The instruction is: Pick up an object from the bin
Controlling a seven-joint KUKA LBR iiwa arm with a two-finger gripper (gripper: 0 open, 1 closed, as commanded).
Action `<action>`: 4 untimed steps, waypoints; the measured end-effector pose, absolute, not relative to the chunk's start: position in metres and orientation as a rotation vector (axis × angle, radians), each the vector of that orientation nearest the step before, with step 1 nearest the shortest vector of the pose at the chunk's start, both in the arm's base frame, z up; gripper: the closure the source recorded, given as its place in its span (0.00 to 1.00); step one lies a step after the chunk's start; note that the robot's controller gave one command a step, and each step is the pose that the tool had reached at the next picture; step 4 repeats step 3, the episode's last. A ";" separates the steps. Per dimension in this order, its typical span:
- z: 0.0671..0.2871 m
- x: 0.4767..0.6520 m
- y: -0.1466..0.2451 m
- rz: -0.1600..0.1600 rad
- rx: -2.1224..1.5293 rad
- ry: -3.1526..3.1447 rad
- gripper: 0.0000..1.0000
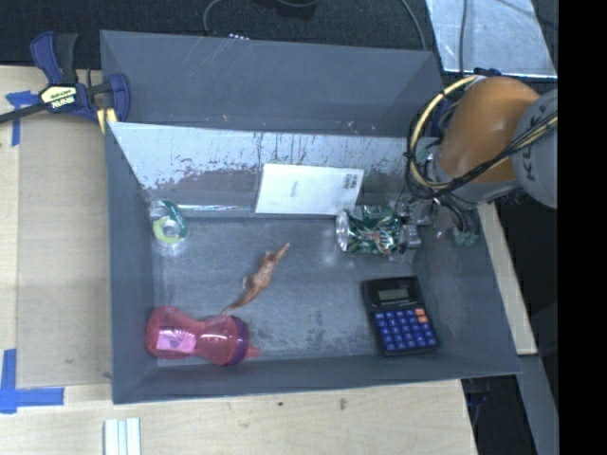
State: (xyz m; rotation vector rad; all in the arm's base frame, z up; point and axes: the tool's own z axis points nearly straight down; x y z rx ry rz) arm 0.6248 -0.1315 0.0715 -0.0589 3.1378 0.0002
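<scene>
Crushed can [368, 232], crinkled green-and-silver metal, at right back of grey bin [285, 354], long axis left to right, right end against gripper [413, 227]; claw state impossible to tell. Elsewhere: flat white box [308, 190], glossy pink bottle [194, 337], blue-keyed calculator [400, 317], slim orange toy lizard [261, 278].

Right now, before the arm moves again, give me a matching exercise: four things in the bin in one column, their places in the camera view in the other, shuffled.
Things:
1. pink bottle
2. calculator
3. white card
4. toy lizard

Places:
A. just above the middle
B. just below the middle
C. bottom left
D. bottom right

Pairs: 1-C, 2-D, 3-A, 4-B
</scene>
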 end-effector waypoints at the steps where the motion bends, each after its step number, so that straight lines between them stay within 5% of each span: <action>1: 0.072 0.625 -0.130 0.000 -0.040 3.138 1.00; 4: 0.088 0.624 -0.130 0.001 -0.037 3.138 1.00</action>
